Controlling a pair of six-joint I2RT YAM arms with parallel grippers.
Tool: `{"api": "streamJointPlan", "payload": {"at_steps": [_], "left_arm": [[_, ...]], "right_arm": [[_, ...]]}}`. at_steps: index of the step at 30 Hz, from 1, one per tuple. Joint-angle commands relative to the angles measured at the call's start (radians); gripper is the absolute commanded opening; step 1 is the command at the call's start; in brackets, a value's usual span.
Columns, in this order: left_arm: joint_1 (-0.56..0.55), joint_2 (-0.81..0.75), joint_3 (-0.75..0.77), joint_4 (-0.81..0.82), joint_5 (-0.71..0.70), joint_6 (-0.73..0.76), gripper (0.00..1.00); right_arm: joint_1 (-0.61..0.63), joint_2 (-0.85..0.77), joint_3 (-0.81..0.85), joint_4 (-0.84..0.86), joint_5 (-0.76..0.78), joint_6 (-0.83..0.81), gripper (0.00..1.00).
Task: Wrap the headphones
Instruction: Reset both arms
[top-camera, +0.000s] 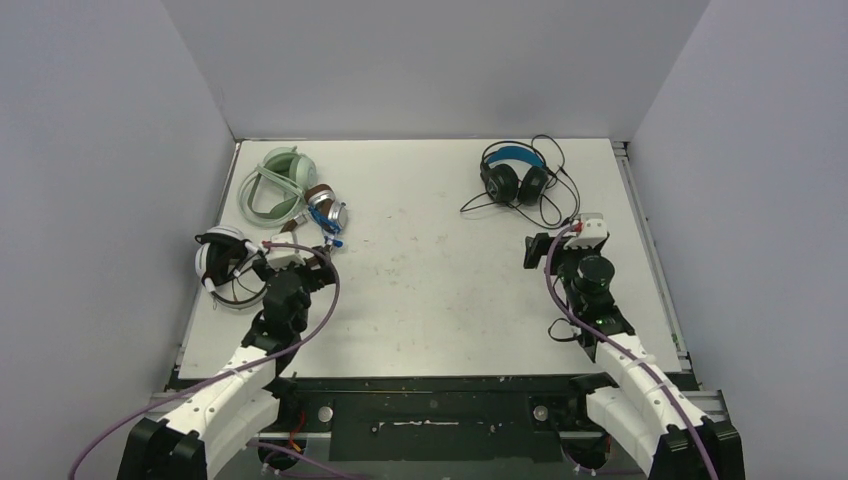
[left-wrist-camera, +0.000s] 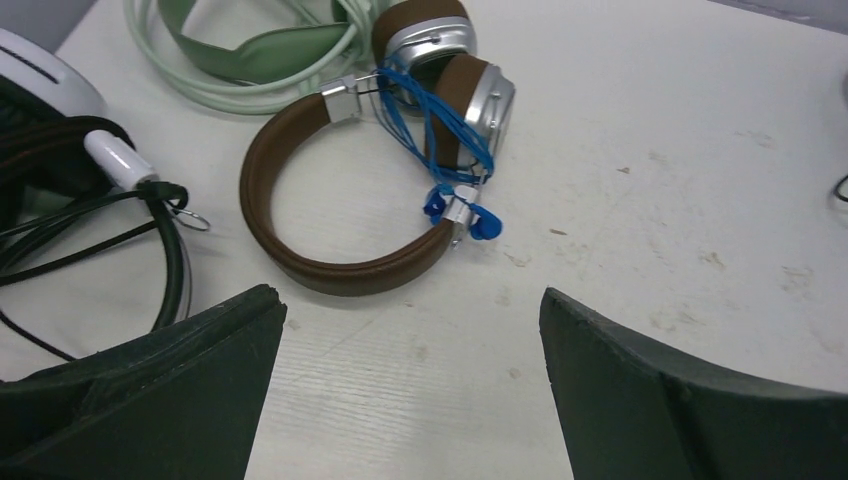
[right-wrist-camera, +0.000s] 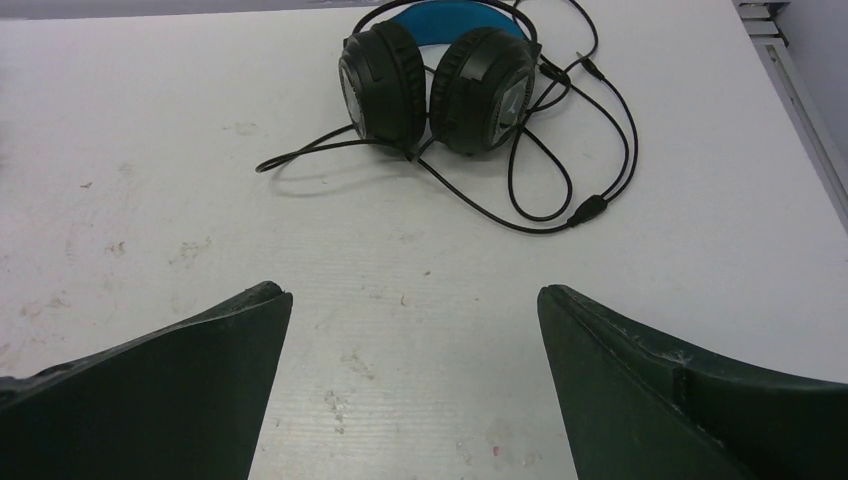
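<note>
The black headset with a blue headband (top-camera: 513, 180) stands at the back right, and its black cord (right-wrist-camera: 540, 190) lies loose in loops around it. It fills the top of the right wrist view (right-wrist-camera: 435, 80). My right gripper (top-camera: 540, 250) (right-wrist-camera: 413, 292) is open and empty over bare table, short of it. At the left lie the mint green headset (top-camera: 275, 185) (left-wrist-camera: 250, 50), the brown headset (top-camera: 325, 208) (left-wrist-camera: 340, 265) with a blue cord (left-wrist-camera: 440, 130) wound round its cups, and the white striped headset (top-camera: 220, 262) (left-wrist-camera: 40, 75). My left gripper (top-camera: 300, 258) (left-wrist-camera: 410, 300) is open and empty, just short of the brown band.
Grey walls close in the white table (top-camera: 430, 280) on the left, back and right. A metal rail (top-camera: 632, 190) runs along the right edge. The white headset's dark cords (left-wrist-camera: 120, 230) lie beside my left finger.
</note>
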Motion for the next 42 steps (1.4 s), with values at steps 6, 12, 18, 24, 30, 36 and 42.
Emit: {"api": "streamJointPlan", "payload": {"at_steps": [6,12,18,24,30,36,42], "left_arm": [[0.02,0.177,-0.117,0.449,-0.203,0.189,0.97],[0.065,0.332,-0.166,0.686,-0.157,0.219,0.97],[0.085,0.489,-0.146,0.796,-0.104,0.264,0.97],[0.122,0.536,-0.109,0.788,-0.087,0.252,0.97],[0.135,0.589,-0.082,0.816,-0.068,0.298,0.97],[0.175,0.716,-0.13,1.05,0.003,0.302,0.97],[0.184,0.83,-0.109,1.113,0.038,0.324,0.97]], "right_arm": [[-0.015,0.029,-0.124,0.355,0.106,-0.091,1.0],[-0.153,0.11,-0.186,0.495,0.08,-0.082,1.0],[-0.252,0.247,-0.175,0.564,-0.033,-0.089,1.0],[-0.249,0.475,-0.209,0.808,-0.013,-0.127,1.0],[-0.237,0.666,-0.21,0.987,0.01,-0.148,1.0],[-0.21,0.747,-0.186,1.01,0.01,-0.169,1.0],[-0.172,0.763,-0.123,0.906,0.075,-0.196,1.0]]}}
